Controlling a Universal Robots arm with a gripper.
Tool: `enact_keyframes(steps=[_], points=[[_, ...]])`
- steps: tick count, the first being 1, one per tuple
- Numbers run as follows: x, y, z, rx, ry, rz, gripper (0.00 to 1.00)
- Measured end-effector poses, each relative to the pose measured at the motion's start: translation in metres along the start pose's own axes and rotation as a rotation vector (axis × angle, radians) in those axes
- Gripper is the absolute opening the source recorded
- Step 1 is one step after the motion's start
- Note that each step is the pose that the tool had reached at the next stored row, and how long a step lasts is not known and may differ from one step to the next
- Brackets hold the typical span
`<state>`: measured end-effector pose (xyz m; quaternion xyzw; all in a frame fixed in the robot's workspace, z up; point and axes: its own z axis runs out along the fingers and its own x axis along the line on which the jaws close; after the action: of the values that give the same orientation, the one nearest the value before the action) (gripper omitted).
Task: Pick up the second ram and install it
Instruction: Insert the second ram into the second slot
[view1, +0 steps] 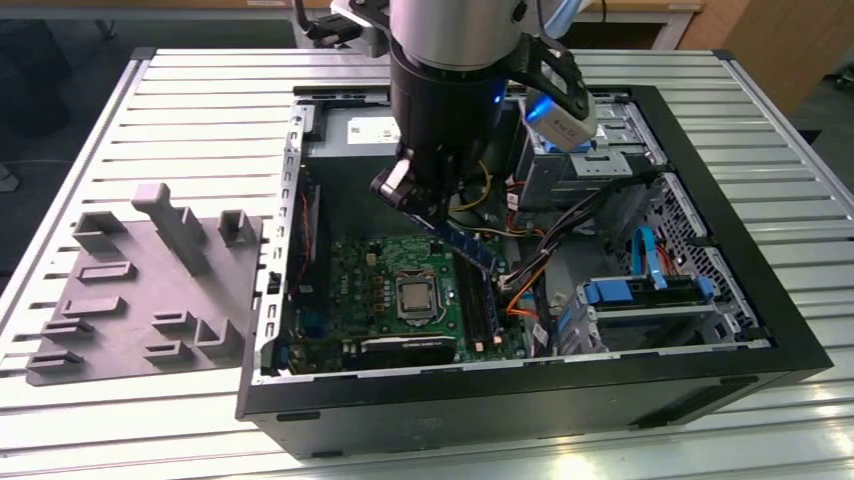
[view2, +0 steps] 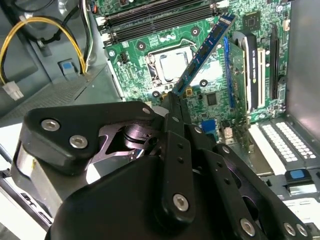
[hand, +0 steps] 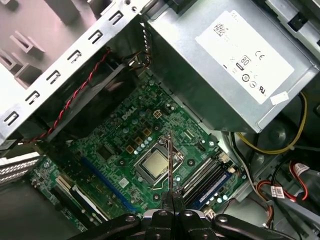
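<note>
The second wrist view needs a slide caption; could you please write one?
Gripper holds the second ram tilted above the motherboard, near the processor socket.

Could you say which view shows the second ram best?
The second wrist view: the second ram shows its broad face, gripped by the claw. The exterior view shows it beneath the arm; the first wrist view, edge-on.

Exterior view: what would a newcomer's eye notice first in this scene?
The gripper, shut on the second ram, holds it tilted over the green motherboard inside the open computer case. At the exterior view's left, a grey fixture plate lies on the table.
</note>
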<state>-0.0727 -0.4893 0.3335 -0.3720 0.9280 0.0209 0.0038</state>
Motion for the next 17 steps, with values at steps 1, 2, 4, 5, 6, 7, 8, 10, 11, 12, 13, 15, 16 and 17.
enact_keyframes(steps=[1,2,4,5,6,7,8,10,11,12,13,15,16,17], points=[[0.0000,0.0000,0.0000,0.0002,-0.0003,0.010,0.11],[0.0000,0.0000,0.0001,0.0005,-0.0008,0.020,0.11],[0.0000,0.0000,0.0002,0.0009,-0.0015,0.042,0.11],[0.0000,0.0000,0.0002,0.0012,-0.0019,0.053,0.11],[0.0000,0.0000,0.0003,0.0014,-0.0024,0.064,0.11],[0.0000,0.0000,0.0003,0.0017,-0.0027,0.074,0.11],[0.0000,0.0000,0.0003,0.0019,-0.0030,0.084,0.11],[0.0000,0.0000,0.0004,0.0024,-0.0038,0.105,0.11],[0.0000,0.0000,0.0004,0.0026,-0.0042,0.116,0.11],[0.0000,0.0000,0.0005,0.0029,-0.0045,0.126,0.11],[0.0000,0.0000,0.0005,0.0031,-0.0049,0.136,0.11],[0.0000,0.0000,0.0006,0.0035,-0.0057,0.157,0.11],[0.0000,0.0000,0.0006,0.0038,-0.0060,0.167,0.11],[0.0000,0.0000,0.0006,0.0041,-0.0065,0.179,0.11]])
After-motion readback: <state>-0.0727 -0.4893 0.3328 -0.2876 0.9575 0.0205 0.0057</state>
